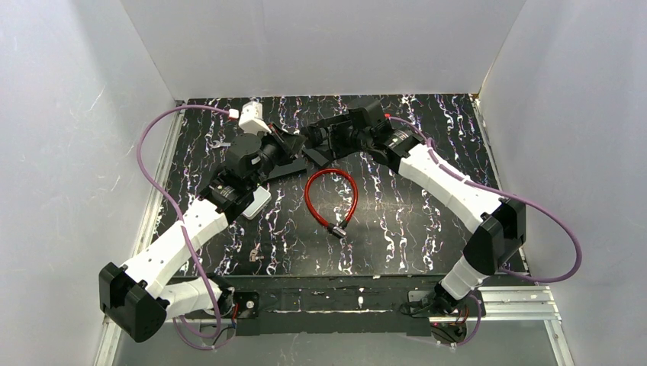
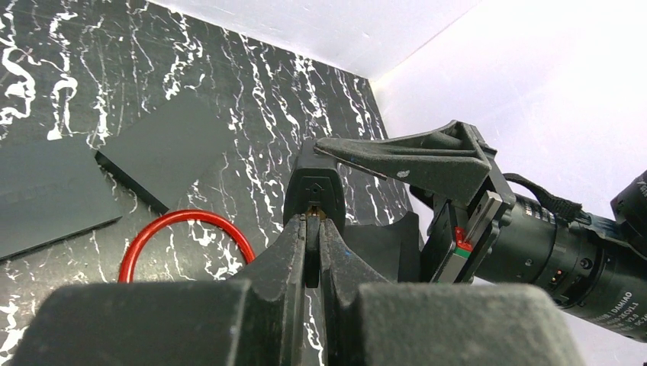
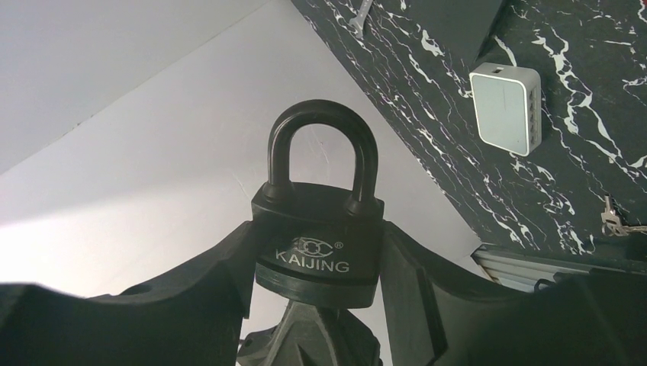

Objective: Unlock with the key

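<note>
The right fingers (image 3: 206,297) clasp a black padlock (image 3: 319,236). The left fingers (image 2: 286,252), pressed shut, meet its bottom end. A small key (image 3: 610,217) lies on the counter (image 3: 610,114) near a white box (image 3: 507,107).

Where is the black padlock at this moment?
The black padlock is held in the right gripper, centre of the right wrist view, above the table's back middle, facing the left gripper.
</note>
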Controlling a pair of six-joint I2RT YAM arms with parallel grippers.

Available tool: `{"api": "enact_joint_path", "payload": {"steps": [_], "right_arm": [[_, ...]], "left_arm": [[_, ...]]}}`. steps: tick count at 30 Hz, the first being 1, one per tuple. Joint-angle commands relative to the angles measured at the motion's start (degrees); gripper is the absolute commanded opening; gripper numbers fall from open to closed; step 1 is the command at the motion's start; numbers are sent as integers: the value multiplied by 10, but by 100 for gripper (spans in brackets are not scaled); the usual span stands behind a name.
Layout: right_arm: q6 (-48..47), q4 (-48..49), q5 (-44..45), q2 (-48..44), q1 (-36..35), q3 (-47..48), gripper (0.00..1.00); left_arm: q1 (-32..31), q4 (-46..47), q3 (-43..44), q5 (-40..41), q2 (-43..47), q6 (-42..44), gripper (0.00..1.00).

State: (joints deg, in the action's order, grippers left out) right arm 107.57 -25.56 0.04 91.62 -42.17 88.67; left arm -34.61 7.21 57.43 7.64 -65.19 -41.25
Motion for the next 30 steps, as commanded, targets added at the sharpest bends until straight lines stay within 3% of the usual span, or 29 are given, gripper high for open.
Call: {"api": "enact_joint_path", "payload": {"steps": [1, 18, 26, 30], "right_arm": [[17, 85, -43, -7, -30, 63, 1], [23, 83, -47, 5, -52, 101, 1], [-33, 31, -23, 15, -55, 155, 1], [-11, 50, -45, 9, -55, 125, 1]], "left_arm": [[-2, 3, 10, 26, -15, 3, 0], [0, 31, 7, -3, -19, 63, 2], [8, 63, -22, -10, -14, -18, 1], [8, 66, -24, -25, -7, 13, 1]]}}
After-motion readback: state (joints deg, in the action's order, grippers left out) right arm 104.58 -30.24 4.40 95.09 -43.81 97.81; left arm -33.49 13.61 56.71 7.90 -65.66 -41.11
